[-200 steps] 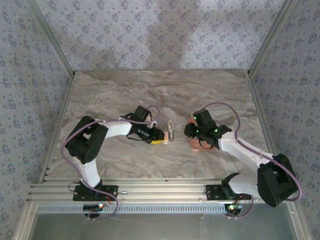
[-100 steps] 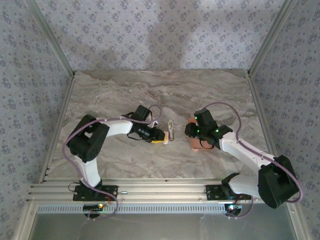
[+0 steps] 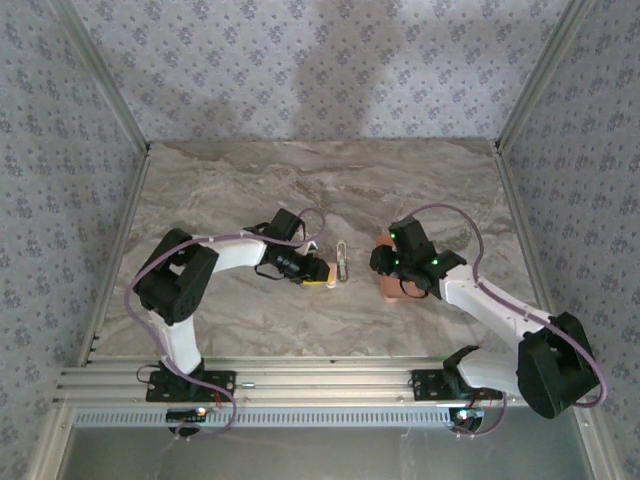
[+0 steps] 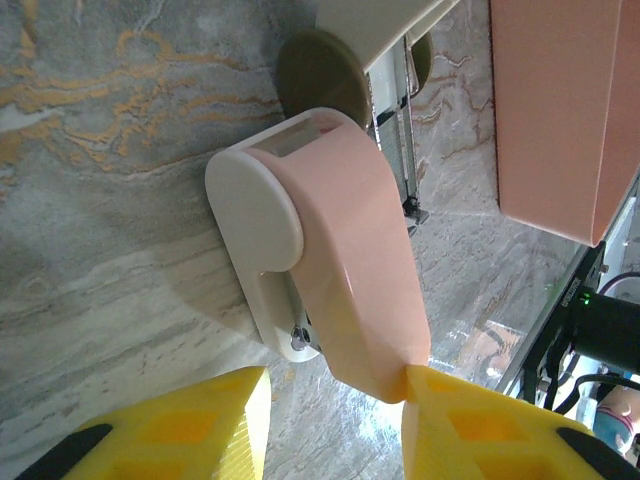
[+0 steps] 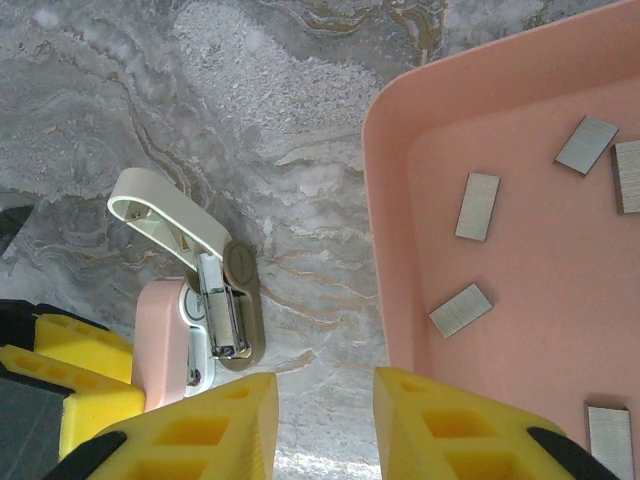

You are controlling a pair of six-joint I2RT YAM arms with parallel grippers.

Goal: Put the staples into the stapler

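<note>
Near the middle of the marble table (image 3: 230, 190), the stapler (image 3: 343, 262) lay with its white top arm swung open, between the two arms and just off the tip of the left gripper (image 3: 320, 275). Seen from the left wrist, a separate pink-and-white object ran away from the camera, and its near end reached into the gap between the yellow fingers (image 4: 500, 430). The pink tip touched the finger on the right of that view, while the white base sat just short of the other finger. The jaws stood narrowly apart around that end, and whether they were clamping it could not be told. From the right wrist, the stapler rested on the marble just left of the salmon tray (image 5: 390, 200), apart from its rim. Its grey metal channel was exposed beside the pink-and-white object, and the white arm angled away to the upper left. The staples (image 5: 477, 207), at least five small grey strips, lay scattered flat inside the tray, well apart from the stapler. The right gripper (image 5: 327, 400) hung above the marble just beside the tray's left rim, its yellow fingers (image 5: 190, 420) parted with nothing between them. The stapler lay to the left of those fingers and the staples to the right, both clear of the pads.
</note>
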